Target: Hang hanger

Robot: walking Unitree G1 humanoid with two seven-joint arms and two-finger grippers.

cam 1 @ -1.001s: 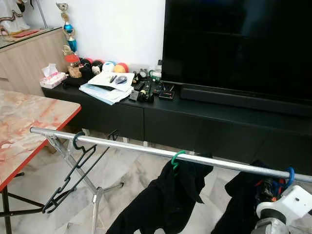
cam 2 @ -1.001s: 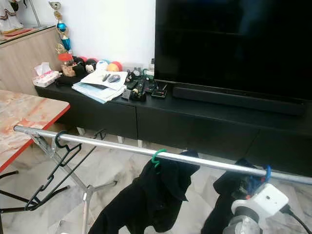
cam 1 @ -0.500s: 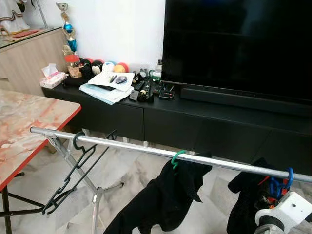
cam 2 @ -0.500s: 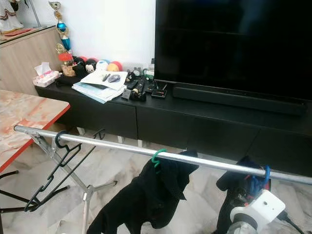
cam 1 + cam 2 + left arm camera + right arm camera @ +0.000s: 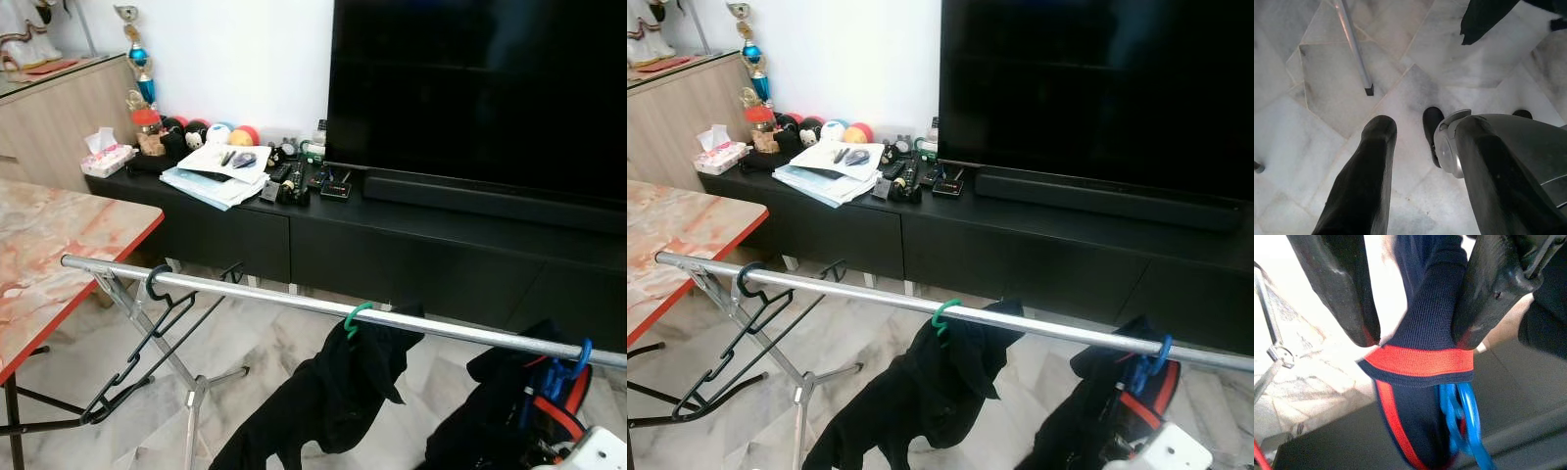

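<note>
Blue plastic hanger [image 5: 580, 358], hooked on steel rail [image 5: 294, 302], carrying navy red-trimmed garment [image 5: 1420, 357]: light, limp. Right gripper [image 5: 1415, 308] jaws open at garment collar; better hold: hanger's rigid neck. Left gripper [image 5: 1420, 161] jaws apart

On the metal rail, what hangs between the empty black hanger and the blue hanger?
A green hanger carrying a black garment, seen in both eye views on the rail.

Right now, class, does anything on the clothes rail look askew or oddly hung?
Yes. The empty black hanger near the rail's left end hangs tilted. The dark garment on the green hanger hangs bunched and lopsided. The right gripper is open at the navy garment's red-trimmed collar beside the blue hanger.
</note>
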